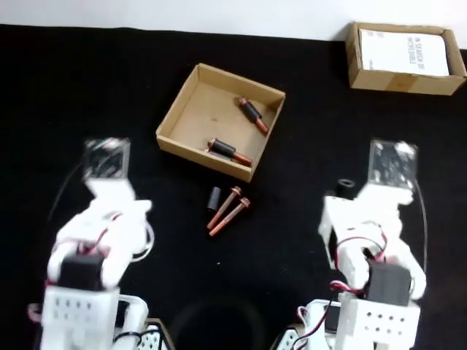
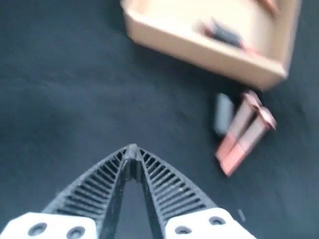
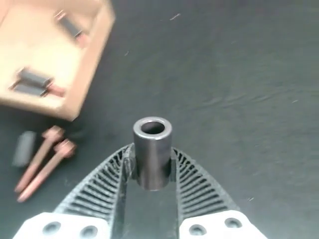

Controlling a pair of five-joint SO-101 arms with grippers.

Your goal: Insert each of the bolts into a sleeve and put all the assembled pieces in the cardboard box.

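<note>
I'm seeing two assembled pieces point(image 1: 252, 113) lying in the box point(image 1: 198, 109), so I'm judging us halfway. My right gripper point(image 3: 152, 162) is clamping a sleeve point(image 3: 152, 142) upright; my left gripper point(image 2: 132, 155) is sitting closed, empty. Two bolts point(image 1: 222, 208) and a loose sleeve point(image 1: 214, 197) are waiting just beside the box.

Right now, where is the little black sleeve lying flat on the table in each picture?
High view: the loose sleeve lies just outside the cardboard box, on the side nearer the arms, beside the two bare bolts.
Left wrist view: the loose sleeve lies beside the bolts, just outside the cardboard box's wall.
Right wrist view: the loose sleeve lies beside the bolts, outside the cardboard box's wall.
Shared landmark: the cardboard box.
</note>
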